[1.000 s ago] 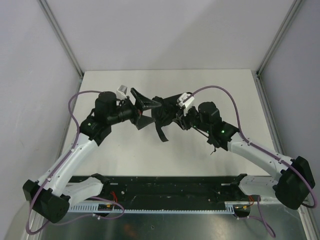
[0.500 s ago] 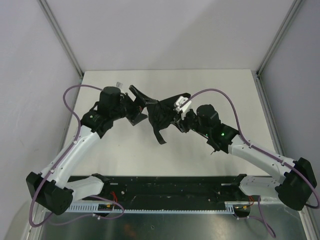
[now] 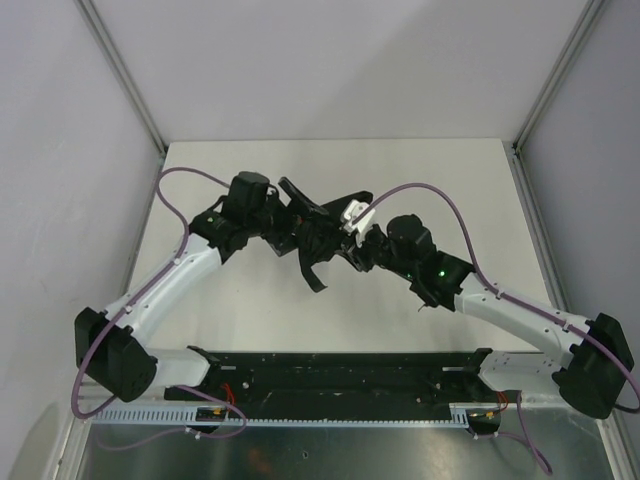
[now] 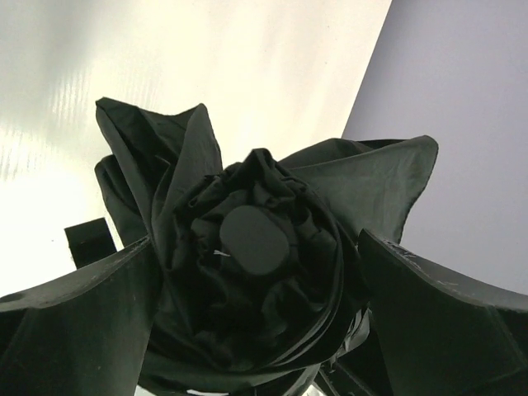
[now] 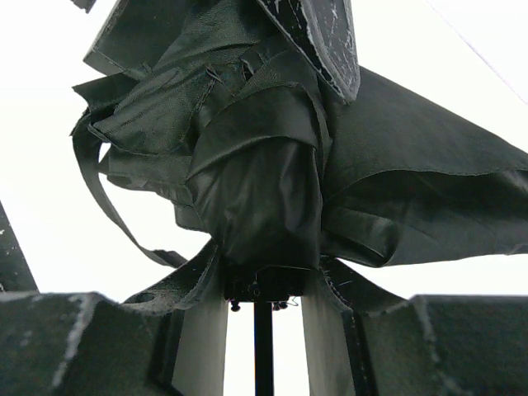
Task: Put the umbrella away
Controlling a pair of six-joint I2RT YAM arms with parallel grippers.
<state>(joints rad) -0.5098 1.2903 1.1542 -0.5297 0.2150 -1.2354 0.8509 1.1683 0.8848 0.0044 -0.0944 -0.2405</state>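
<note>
Above table (image 3: pixel 400 320), umbrella (image 3: pixel 316 236), perhaps gripped.

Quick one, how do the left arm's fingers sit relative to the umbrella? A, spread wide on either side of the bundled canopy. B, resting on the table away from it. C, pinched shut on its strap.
A: in the left wrist view the left fingers stand wide apart, with the umbrella bundled between them.

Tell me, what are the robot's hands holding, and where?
The right gripper holds the umbrella by its bunched fabric near the shaft; the left gripper is open around its cap end.
</note>
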